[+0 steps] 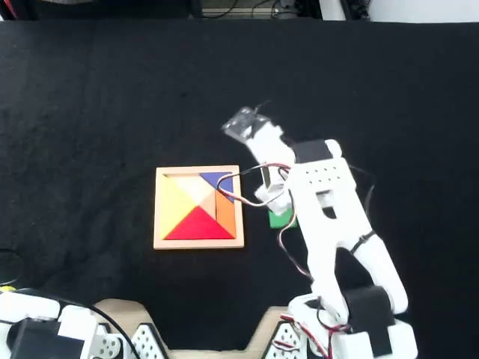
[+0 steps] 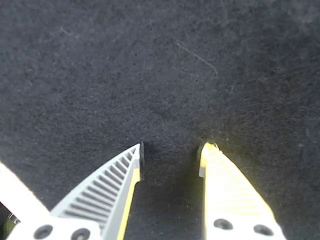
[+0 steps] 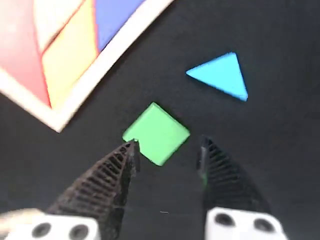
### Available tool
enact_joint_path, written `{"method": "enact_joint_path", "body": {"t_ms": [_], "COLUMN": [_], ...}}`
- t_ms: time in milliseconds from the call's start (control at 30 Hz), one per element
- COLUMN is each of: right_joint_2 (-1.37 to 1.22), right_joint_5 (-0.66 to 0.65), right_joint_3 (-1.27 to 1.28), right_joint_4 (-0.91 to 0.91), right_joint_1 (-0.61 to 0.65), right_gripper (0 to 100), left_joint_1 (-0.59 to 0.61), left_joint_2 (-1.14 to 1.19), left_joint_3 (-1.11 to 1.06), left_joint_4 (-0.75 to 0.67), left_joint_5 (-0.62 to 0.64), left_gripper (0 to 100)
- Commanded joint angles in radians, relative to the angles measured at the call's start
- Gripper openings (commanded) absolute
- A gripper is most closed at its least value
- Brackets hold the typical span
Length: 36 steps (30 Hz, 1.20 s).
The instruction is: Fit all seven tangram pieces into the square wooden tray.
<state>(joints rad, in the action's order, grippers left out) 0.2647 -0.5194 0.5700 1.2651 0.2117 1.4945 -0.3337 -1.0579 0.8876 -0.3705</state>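
The right end effector (image 3: 169, 145) is spread wide and grips nothing. It hangs low over the black bench (image 1: 90, 112), with the green square (image 3: 156, 132) lying flat just ahead of its tips, one corner close to one finger (image 3: 125, 160). A light-blue triangle (image 3: 222, 75) lies a little beyond the square. Both pieces are outside the wooden tray (image 1: 198, 244), just off its right side. The tray holds yellow (image 1: 176, 206), red (image 1: 198, 224), orange (image 1: 226, 213) and blue (image 1: 215, 179) pieces. The left end effector (image 2: 173, 150) is also parted, with only bare cloth beneath it.
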Motion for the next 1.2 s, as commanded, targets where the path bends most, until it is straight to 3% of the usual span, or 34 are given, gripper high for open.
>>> {"method": "enact_joint_path", "body": {"t_ms": [0,233,867,1167], "right_joint_2": [-0.036,-0.101,-0.507,-0.544], "right_joint_5": [0.405,0.548,0.551,0.542], "right_joint_3": [-0.005,0.005,-0.139,-0.257], "right_joint_4": [-0.002,-0.003,-0.011,-0.008], "right_joint_1": [-0.014,0.006,0.011,0.012], "right_gripper": [24.5,25.5,25.4,22.9], "left_joint_1": [-0.004,-0.004,-0.004,-0.002], "left_joint_2": [0.015,0.015,0.015,0.015], "left_joint_3": [-0.028,-0.03,-0.03,-0.03], "left_joint_4": [-0.005,-0.005,-0.005,-0.005], "left_joint_5": [-0.014,-0.014,-0.014,-0.014], "left_gripper": [19,19,19,19]}}
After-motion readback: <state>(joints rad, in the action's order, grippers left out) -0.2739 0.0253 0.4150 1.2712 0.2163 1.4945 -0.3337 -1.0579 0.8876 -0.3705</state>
